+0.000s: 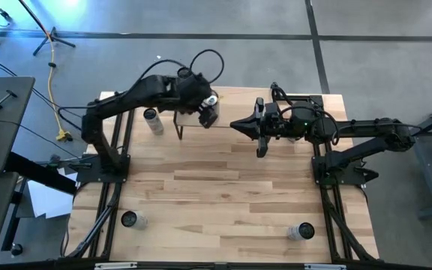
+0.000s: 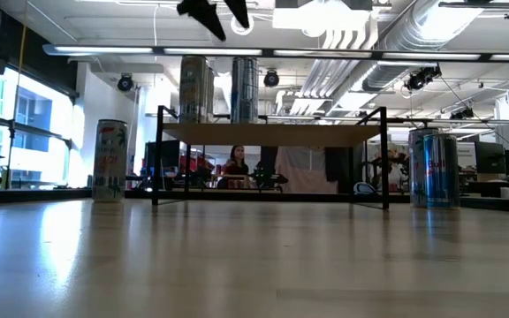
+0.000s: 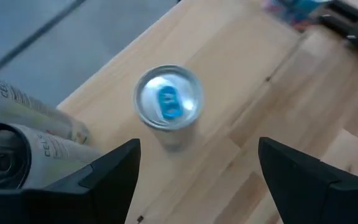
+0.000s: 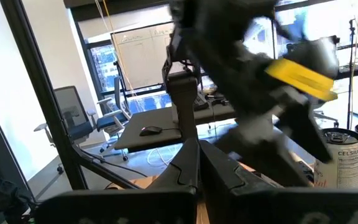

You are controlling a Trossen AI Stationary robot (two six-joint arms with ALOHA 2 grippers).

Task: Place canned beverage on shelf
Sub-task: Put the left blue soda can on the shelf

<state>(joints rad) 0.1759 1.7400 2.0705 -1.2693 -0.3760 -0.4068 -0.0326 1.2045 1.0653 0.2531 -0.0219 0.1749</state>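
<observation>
Above the shelf (image 1: 205,112) at the table's far edge, the left gripper (image 3: 197,168) hangs spread wide over a can (image 3: 168,102) standing there, apparently just released; the right gripper (image 1: 240,125), pinched closed, waits beside.

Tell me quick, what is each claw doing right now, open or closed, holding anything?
Left gripper: open, empty, hovering above a blue-tabbed can standing on the shelf.
Right gripper: shut, holding nothing, waiting off to the side.
</observation>
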